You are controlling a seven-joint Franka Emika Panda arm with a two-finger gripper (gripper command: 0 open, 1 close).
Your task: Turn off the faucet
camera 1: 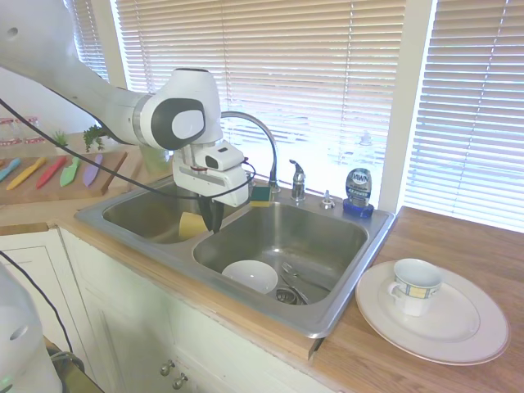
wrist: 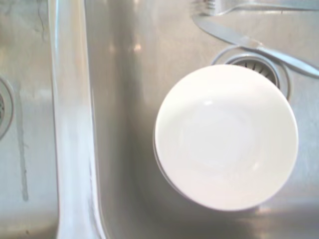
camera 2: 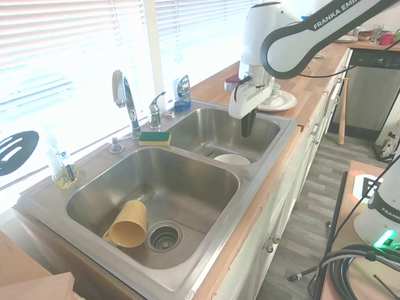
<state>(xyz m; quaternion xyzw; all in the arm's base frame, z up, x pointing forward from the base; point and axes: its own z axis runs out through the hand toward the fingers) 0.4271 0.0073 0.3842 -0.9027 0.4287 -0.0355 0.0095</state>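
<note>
The faucet [camera 1: 264,139] is a thin chrome gooseneck rising behind the double sink, with its small chrome lever handle [camera 1: 297,176] to the right of the spout base. The second exterior view shows the spout [camera 2: 123,90] and the handle [camera 2: 155,107] at the sink's far rim. My gripper [camera 1: 214,217] hangs fingers-down over the right basin near the divider, well in front of the faucet and apart from it. Its dark fingers look shut with nothing held, also in the second exterior view [camera 2: 247,125]. I see no water stream.
A white bowl [wrist: 227,137] and cutlery [wrist: 259,45] lie in the basin under the gripper. A yellow cup [camera 2: 128,225] lies in the other basin. A sponge [camera 1: 260,195], sprayer cap [camera 1: 327,199] and blue soap bottle [camera 1: 359,192] line the rim. A plate [camera 1: 458,332] with a mug [camera 1: 415,286] sits on the counter.
</note>
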